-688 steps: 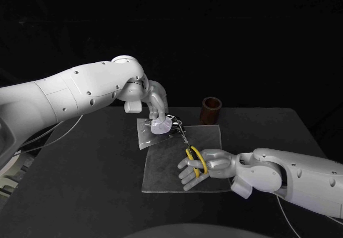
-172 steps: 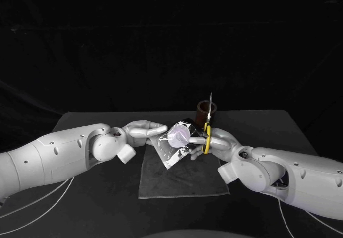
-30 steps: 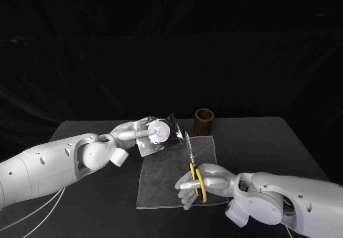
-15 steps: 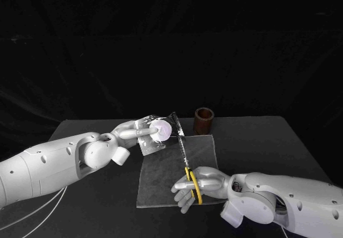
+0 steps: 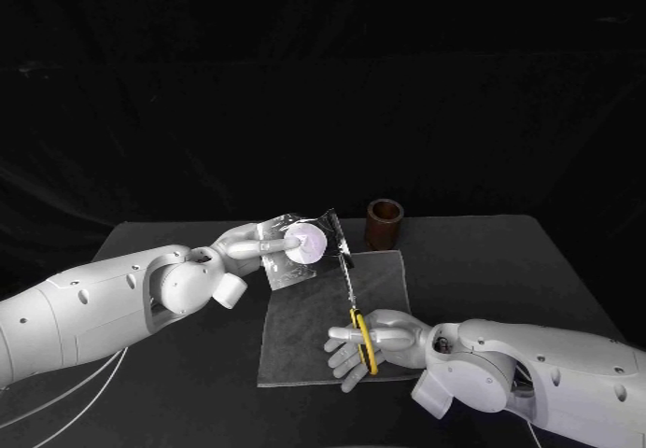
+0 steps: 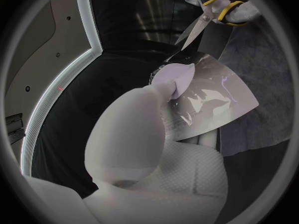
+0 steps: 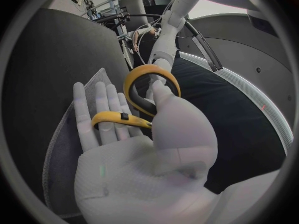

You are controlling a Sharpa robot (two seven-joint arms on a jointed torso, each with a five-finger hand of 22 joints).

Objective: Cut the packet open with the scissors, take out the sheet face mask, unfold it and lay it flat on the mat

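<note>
1. The left robot hand (image 5: 256, 247) pinches the packet (image 5: 303, 247) between thumb and fingers and holds it up in the air above the far left corner of the mat (image 5: 303, 345), with its shiny face turned toward the right arm.
2. The right robot hand (image 5: 366, 341) has its fingers through the yellow loops of the scissors (image 5: 356, 322). It hovers high over the mat with the blades pointing up at the packet's right edge.
3. In the left wrist view the blade tips sit close to the packet's edge (image 6: 212, 99). I cannot tell whether they touch it.
4. The step in hand looks like the cut itself, and the packet appears unopened.
5. To cut well, open the blades wide enough to take the edge deep into the throat, because foil slides off the tips.
6. Keep the cut in a thin strip along the border, well away from the left fingers, so that the mask inside is not nicked.
7. The left pinch should stay firm and the packet taut, since a limp pouch will fold between the blades instead of shearing.
8. Close the blades in one steady stroke square to the film.
9. The brown cylinder (image 5: 386, 222) stands on the tabletop (image 5: 539, 271) just beyond the mat, so keep the blade tips clear of it.
</note>
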